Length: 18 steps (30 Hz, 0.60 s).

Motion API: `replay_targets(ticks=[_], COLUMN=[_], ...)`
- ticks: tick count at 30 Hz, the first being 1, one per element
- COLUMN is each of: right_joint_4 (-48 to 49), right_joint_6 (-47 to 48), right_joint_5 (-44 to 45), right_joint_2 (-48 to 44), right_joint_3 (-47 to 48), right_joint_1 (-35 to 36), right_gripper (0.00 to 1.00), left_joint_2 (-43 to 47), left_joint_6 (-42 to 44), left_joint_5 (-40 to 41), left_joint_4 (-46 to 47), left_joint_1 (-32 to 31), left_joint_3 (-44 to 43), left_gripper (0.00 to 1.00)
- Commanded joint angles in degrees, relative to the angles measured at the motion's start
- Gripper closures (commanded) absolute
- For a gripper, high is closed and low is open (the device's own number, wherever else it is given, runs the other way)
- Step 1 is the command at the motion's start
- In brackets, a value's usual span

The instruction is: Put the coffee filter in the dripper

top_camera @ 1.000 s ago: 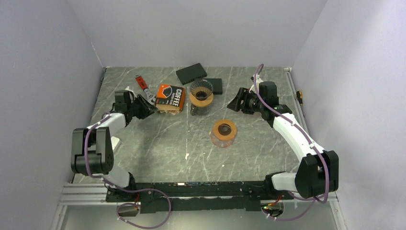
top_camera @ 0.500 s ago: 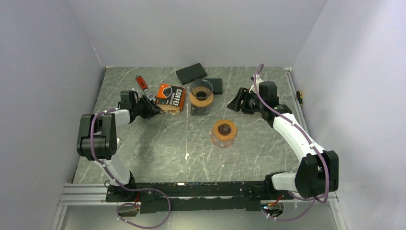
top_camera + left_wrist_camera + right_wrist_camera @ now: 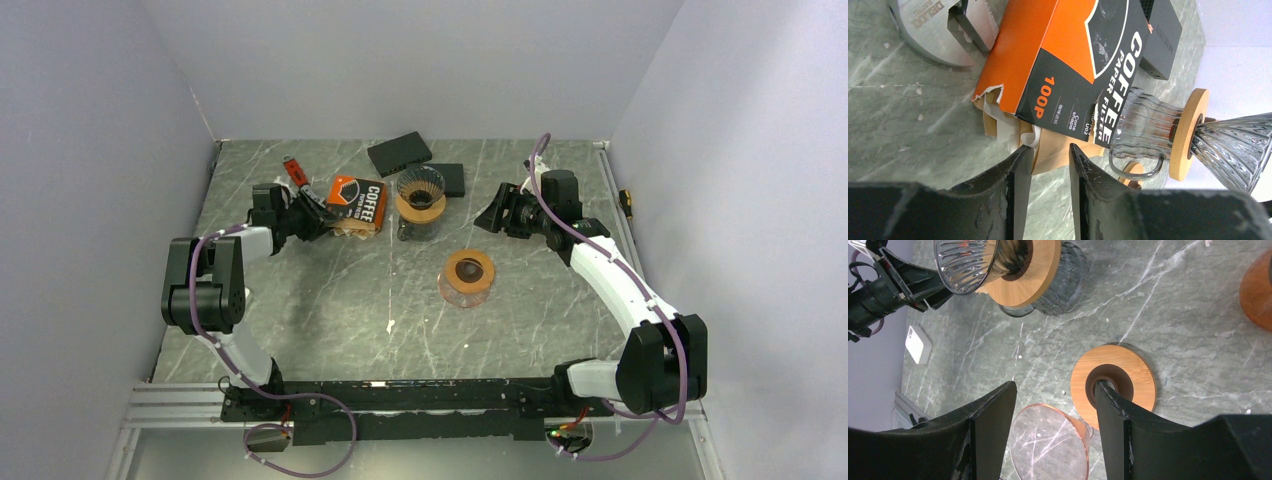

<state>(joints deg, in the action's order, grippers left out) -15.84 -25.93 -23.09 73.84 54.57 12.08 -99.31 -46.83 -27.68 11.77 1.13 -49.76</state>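
Observation:
The orange and black coffee filter box (image 3: 357,203) lies at the back left; its torn end shows brown paper filters (image 3: 1058,150). My left gripper (image 3: 1047,156) is open, its tips on either side of the protruding filter edge; it also shows in the top view (image 3: 318,222). A grey glass dripper with a wooden collar (image 3: 421,195) sits on a glass server (image 3: 1143,135). A pink glass dripper with a wooden collar (image 3: 467,275) lies mid-table. My right gripper (image 3: 1054,390) is open and empty, hovering above the pink dripper (image 3: 1048,440).
Two black boxes (image 3: 399,153) (image 3: 450,178) lie behind the server. A red-handled tool (image 3: 295,172) with a silver metal head lies left of the filter box. A small white object (image 3: 240,297) lies near the left arm.
My left arm has shifted slightly and its gripper has moved a little right, still at the torn end of the filter box. The right arm has not moved.

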Motion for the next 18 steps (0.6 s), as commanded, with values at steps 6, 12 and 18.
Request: replay_targets(ticks=[6,12,18], right_joint_4=[2.65,2.79,2.80], right_joint_6=[0.19,0.17,0.18], right_joint_5=[-0.80,-0.85,-0.90], right_joint_2=[-0.37,-0.52,-0.75], right_joint_3=[0.46,0.19,-0.05], right_joint_1=[-0.21,-0.21,-0.21], right_gripper=[0.37,0.37,0.37], left_joint_2=[2.75,4.76,4.93], left_joint_6=[-0.98,-1.16,-1.60], left_joint_5=[-2.06,-2.46,-2.78], left_joint_4=[2.41,3.76,4.10], left_joint_1=[-0.42,-0.42,-0.42], left_joint_3=[0.65,2.56,3.20], left_gripper=[0.56,0.61,0.55])
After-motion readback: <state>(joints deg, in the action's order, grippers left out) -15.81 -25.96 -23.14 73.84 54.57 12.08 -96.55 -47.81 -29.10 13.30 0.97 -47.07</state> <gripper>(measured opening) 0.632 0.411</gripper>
